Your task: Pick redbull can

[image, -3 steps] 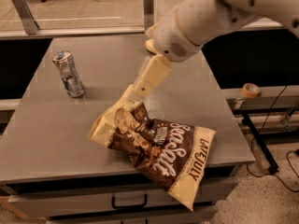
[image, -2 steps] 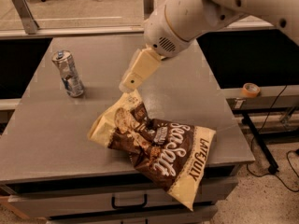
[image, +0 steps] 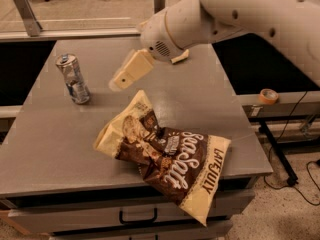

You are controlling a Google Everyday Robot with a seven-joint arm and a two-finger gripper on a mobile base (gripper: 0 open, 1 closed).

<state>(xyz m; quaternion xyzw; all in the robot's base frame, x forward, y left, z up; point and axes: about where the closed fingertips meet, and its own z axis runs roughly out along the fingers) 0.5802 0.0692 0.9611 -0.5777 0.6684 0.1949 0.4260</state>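
Camera view: my gripper [image: 119, 81] hangs over the counter [image: 45, 149]; the jaws are released. From the jaws, the redbull can [image: 73, 79] stands upright at nine o'clock, near but apart. The chip bag [image: 167, 159] lies at five o'clock.

"Sea Salt", "Late July" on chip bag [image: 170, 166], gripper [image: 121, 78] above table [image: 50, 144]
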